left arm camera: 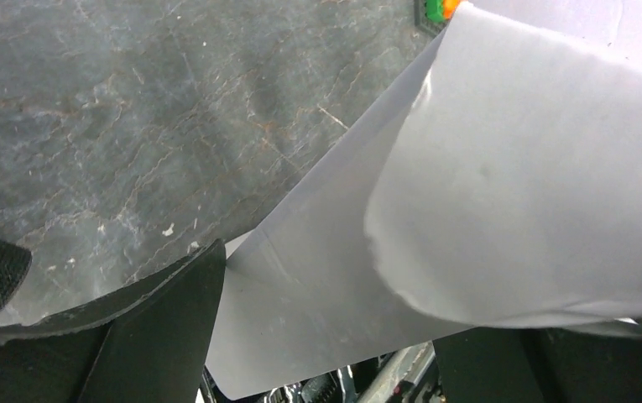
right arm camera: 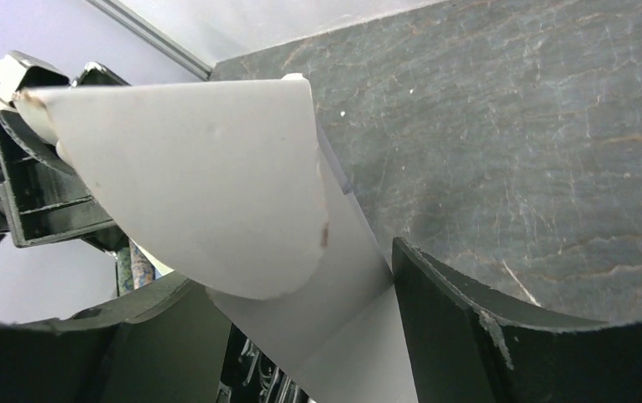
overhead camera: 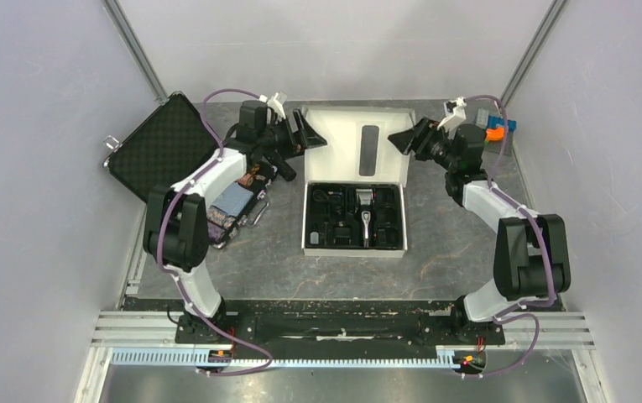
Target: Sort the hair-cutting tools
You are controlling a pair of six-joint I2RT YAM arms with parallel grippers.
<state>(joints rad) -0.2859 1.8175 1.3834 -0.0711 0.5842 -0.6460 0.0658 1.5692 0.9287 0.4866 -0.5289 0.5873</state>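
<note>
A white box [overhead camera: 355, 250] in the middle of the table holds a black tray with the silver-and-black hair clipper [overhead camera: 366, 214] and several black comb attachments [overhead camera: 334, 220]. Its white lid [overhead camera: 342, 143] stands open at the back. My left gripper [overhead camera: 310, 134] is open at the lid's left edge. In the left wrist view the lid [left arm camera: 317, 277] and its curled side flap [left arm camera: 535, 185] fill the space inside that gripper [left arm camera: 334, 311]. My right gripper [overhead camera: 403, 138] is open at the lid's right edge, and the lid's flap [right arm camera: 208, 176] lies inside it [right arm camera: 292, 269].
An open black case [overhead camera: 162, 147] with a foam-lined lid lies at the left, with coloured items [overhead camera: 233, 206] in its lower half. An orange and blue object [overhead camera: 498, 130] sits at the back right corner. Grey walls close in the table on three sides.
</note>
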